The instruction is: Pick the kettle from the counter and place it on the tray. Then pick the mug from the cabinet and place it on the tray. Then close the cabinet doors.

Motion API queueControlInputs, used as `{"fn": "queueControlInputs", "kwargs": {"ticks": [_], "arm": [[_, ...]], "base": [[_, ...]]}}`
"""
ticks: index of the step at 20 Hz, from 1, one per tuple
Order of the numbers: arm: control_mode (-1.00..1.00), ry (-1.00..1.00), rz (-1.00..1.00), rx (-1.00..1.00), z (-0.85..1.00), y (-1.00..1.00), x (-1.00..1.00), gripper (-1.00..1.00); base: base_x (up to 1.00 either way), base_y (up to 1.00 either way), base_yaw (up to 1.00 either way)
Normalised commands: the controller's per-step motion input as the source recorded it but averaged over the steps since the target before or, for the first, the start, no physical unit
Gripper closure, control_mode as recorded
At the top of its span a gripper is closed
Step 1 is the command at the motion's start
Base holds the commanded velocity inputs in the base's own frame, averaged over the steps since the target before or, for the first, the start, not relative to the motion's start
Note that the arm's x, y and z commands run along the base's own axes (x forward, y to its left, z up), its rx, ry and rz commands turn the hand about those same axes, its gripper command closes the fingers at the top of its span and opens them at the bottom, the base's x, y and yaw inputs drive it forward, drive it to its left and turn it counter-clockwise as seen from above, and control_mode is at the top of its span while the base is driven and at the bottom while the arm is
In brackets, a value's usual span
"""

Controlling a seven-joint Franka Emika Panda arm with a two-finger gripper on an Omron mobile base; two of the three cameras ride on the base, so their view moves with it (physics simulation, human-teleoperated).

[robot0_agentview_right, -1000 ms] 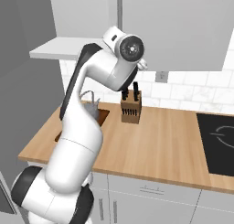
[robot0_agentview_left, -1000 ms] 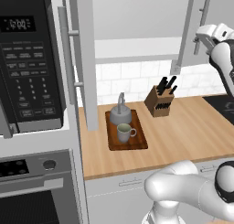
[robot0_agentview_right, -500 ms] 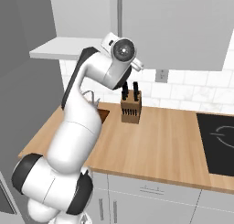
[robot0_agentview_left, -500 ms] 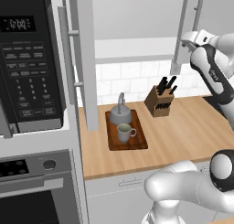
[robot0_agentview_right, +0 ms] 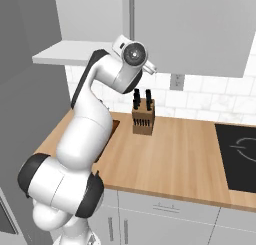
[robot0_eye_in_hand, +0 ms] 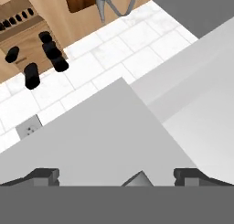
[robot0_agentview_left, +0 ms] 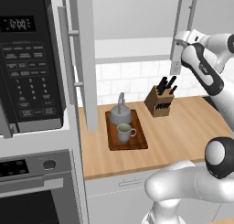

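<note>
The kettle (robot0_agentview_left: 119, 114) and the greyish-green mug (robot0_agentview_left: 124, 132) both stand on the dark wooden tray (robot0_agentview_left: 137, 143), the kettle at its back end and the mug just in front of it, handle pointing right. The tray lies on the light wood counter (robot0_agentview_left: 183, 127), with a knife block (robot0_agentview_left: 160, 99) well to its right, near the white tiled wall. Above, the cabinet doors stand open: the left door (robot0_agentview_left: 84, 58) juts forward beside the microwave (robot0_agentview_left: 27, 63), and the right door (robot0_agentview_left: 185, 26) hangs open with its bar handle showing. The gripper (robot0_eye_in_hand: 116, 176) is up at the right door's lower edge, its fingers (robot0_eye_in_hand: 43, 175) spread wide and holding nothing, with the grey panel between them.
</note>
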Motion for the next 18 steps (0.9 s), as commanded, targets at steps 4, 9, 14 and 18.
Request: {"fn": "queueControlInputs", "kwargs": {"ticks": [4,9,14,18], "arm": [[-1.00,0.00,0.00,0.00,-0.24,0.00,0.41,-1.00],[-1.00,0.01,0.00,0.00,-0.09,0.06,0.25,-1.00],[-1.00,0.12,0.00,0.00,-0.02,0.13,0.04,-1.00],[-1.00,0.15,0.00,-0.01,-0.14,0.13,-0.12,-1.00]], "base": [[0.00,0.00,0.00],[0.00,0.00,0.00],[0.00,0.00,0.00],[0.00,0.00,0.00]]}}
